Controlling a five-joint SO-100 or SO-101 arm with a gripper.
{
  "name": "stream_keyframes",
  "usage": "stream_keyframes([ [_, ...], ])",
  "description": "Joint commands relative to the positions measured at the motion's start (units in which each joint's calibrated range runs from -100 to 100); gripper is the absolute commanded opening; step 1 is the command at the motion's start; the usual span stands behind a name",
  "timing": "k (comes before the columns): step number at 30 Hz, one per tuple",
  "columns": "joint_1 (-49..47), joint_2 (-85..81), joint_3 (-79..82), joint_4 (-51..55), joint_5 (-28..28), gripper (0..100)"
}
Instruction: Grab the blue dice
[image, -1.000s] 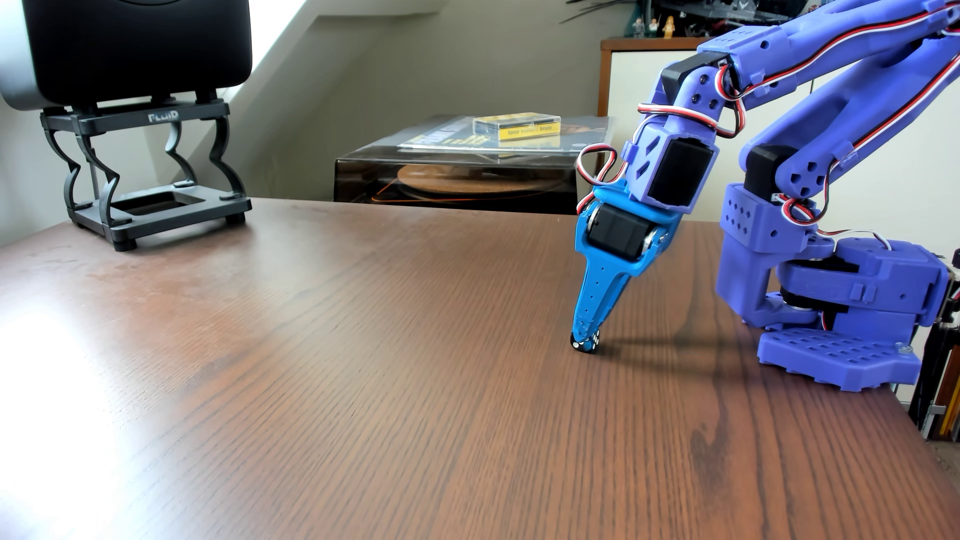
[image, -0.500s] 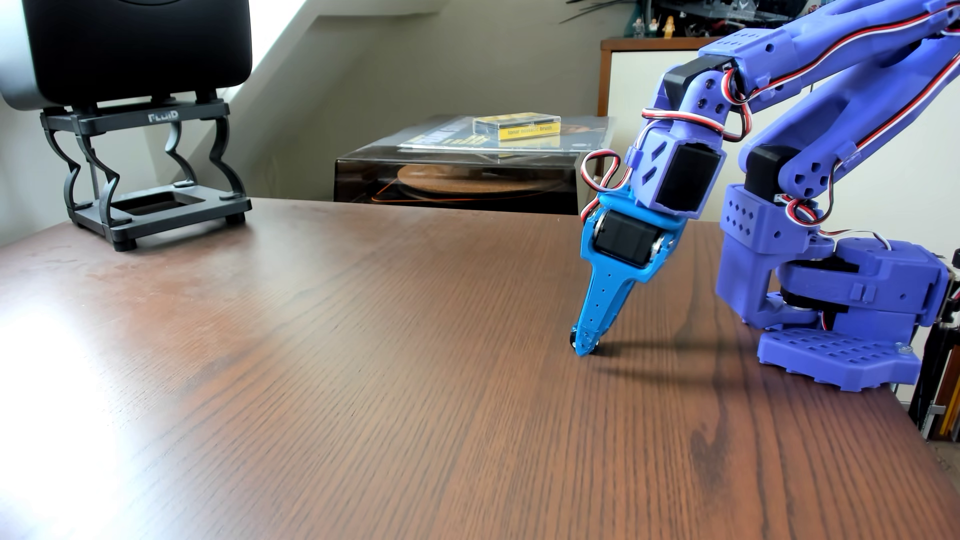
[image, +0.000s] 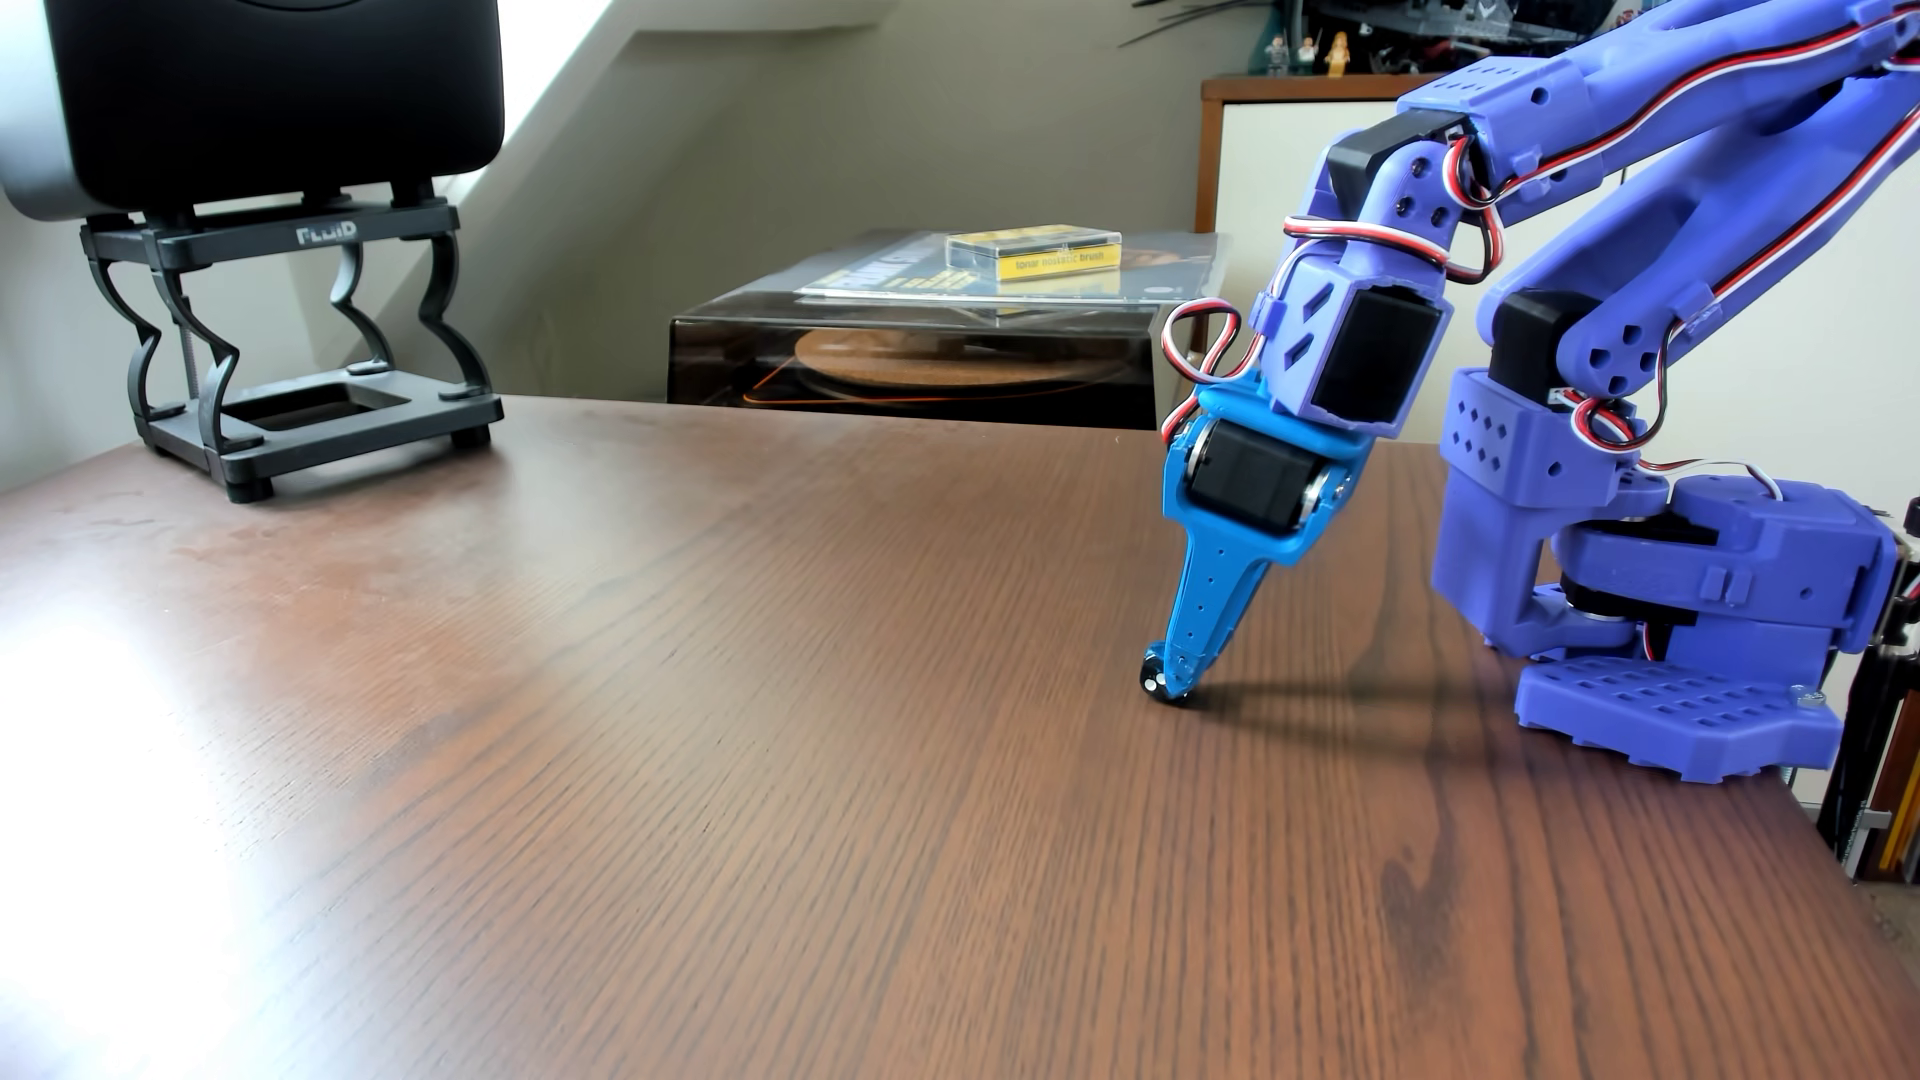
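The blue dice (image: 1153, 681) is a tiny dark cube with white pips. It rests on the brown wooden table (image: 727, 727), right of centre. My gripper (image: 1170, 694) is a bright blue claw on a purple arm. It points steeply down, and its tip is at the table and against the dice. The dice peeks out on the left side of the tip. I see the claw from the side, so one finger (image: 1205, 602) hides the other. The gap between the jaws does not show.
A black speaker on a black stand (image: 291, 353) is at the table's back left. A smoked-lid record player (image: 914, 353) with a yellow box on it sits behind the table. The arm's purple base (image: 1683, 717) is at the table's right edge.
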Motion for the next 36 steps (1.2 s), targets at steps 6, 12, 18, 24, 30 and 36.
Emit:
stream_keyframes([
  [6,3.1,-0.9,-1.2,-0.8,-0.4,3],
  [12,3.6,-1.1,-3.3,-0.8,-4.8,1],
  [18,4.5,-1.2,-9.6,-0.8,-14.4,1],
  [24,9.5,-6.9,-17.5,-0.7,-22.2,1],
  [30,11.1,-20.7,-26.2,7.9,-25.3,1],
  [36,11.4,-32.8,-43.6,19.9,-27.7,1],
])
